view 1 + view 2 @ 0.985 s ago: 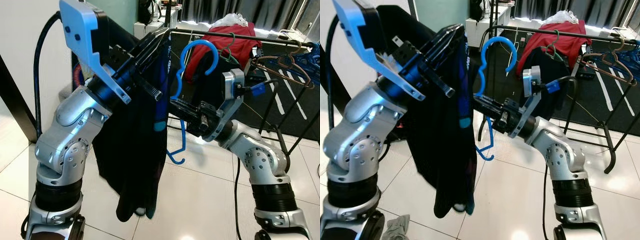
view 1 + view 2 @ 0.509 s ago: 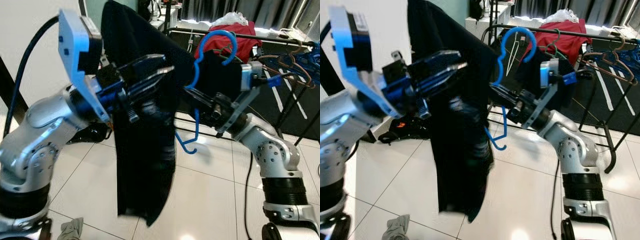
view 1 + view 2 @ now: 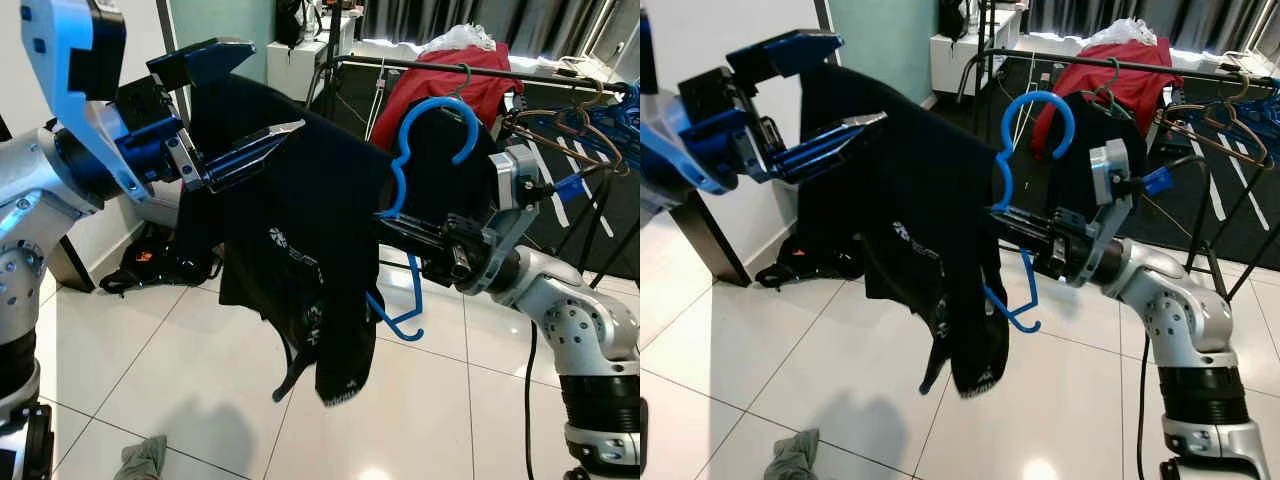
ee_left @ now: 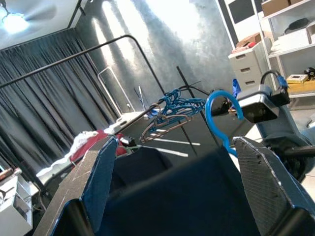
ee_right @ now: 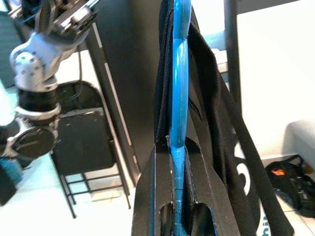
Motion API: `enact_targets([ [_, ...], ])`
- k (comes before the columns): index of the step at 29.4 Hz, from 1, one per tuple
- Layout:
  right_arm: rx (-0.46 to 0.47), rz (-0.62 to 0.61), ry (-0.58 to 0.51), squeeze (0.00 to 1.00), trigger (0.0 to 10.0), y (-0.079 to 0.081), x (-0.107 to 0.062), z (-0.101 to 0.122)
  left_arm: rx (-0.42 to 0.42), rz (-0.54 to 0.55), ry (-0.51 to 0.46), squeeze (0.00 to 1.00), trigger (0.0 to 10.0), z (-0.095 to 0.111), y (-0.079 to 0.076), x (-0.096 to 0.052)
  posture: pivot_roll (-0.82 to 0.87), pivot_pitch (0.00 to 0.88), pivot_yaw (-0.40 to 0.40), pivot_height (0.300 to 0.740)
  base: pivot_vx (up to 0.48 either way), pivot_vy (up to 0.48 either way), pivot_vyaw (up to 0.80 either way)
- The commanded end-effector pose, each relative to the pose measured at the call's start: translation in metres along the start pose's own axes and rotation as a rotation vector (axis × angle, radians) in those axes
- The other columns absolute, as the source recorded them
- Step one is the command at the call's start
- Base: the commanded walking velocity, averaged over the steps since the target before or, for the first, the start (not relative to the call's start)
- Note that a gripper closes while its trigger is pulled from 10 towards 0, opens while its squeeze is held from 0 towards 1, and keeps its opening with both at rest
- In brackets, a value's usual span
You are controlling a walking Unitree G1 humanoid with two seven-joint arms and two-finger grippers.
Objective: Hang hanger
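Right pincer (image 3: 392, 228) clamped on the blue plastic hanger (image 3: 425, 130), held upright mid-air in front of the black metal clothes rack (image 3: 420, 66), hook at top, apart from the rail. Left pincer (image 3: 250, 110) fingers apart, black garment (image 3: 320, 230) between them and running across to the hanger, hem hanging above the white tiled floor (image 3: 150, 370). Red cloth (image 3: 440, 80) hangs on the rack; brown and blue hangers (image 3: 560, 120) bunch at its far end. Small grey rag (image 3: 140, 460) on the floor.

Left wrist view: both left pincer fingers (image 4: 101, 177) spread wide, dark garment between them, blue hanger hook beyond.

Right wrist view: right pincer fingers (image 5: 152, 191) closed tight on the blue hanger bar, black fabric looped beside it.
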State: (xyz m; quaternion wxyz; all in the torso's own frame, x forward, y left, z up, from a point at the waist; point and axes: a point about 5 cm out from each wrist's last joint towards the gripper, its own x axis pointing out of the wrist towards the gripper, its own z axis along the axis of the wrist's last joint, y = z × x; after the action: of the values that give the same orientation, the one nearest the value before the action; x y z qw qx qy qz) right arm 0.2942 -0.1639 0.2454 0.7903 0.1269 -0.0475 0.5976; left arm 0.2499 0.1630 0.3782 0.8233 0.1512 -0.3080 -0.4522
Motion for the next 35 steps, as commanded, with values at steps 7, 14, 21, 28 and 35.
enact_targets([
  [7,-0.004,0.125,0.088,0.00,10.0,0.015,0.007,-0.009,0.061,-0.274,0.188,0.00,10.0,-0.004,-0.013,-0.002,0.04,0.000,-0.024,0.740,0.000,0.000,0.00],
  [14,-0.010,0.181,0.205,0.00,10.0,0.021,0.011,-0.024,0.091,-0.385,0.313,0.00,10.0,-0.016,-0.018,-0.004,0.04,0.000,-0.023,0.740,0.000,0.000,0.00],
  [21,-0.021,0.220,0.281,0.00,10.0,0.025,0.013,-0.035,0.092,-0.440,0.335,0.00,10.0,-0.013,-0.032,-0.002,0.04,0.000,-0.019,0.740,0.000,0.000,0.00],
  [28,-0.031,0.246,0.274,0.00,10.0,0.028,0.015,-0.031,0.039,-0.541,0.427,0.00,10.0,-0.021,-0.048,-0.011,0.04,0.000,-0.020,0.740,0.000,0.000,0.00],
  [35,-0.037,0.276,0.268,0.00,10.0,0.032,0.017,-0.028,0.043,-0.536,0.464,0.00,10.0,-0.029,-0.048,-0.013,0.04,0.000,-0.018,0.740,0.000,0.000,0.00],
])
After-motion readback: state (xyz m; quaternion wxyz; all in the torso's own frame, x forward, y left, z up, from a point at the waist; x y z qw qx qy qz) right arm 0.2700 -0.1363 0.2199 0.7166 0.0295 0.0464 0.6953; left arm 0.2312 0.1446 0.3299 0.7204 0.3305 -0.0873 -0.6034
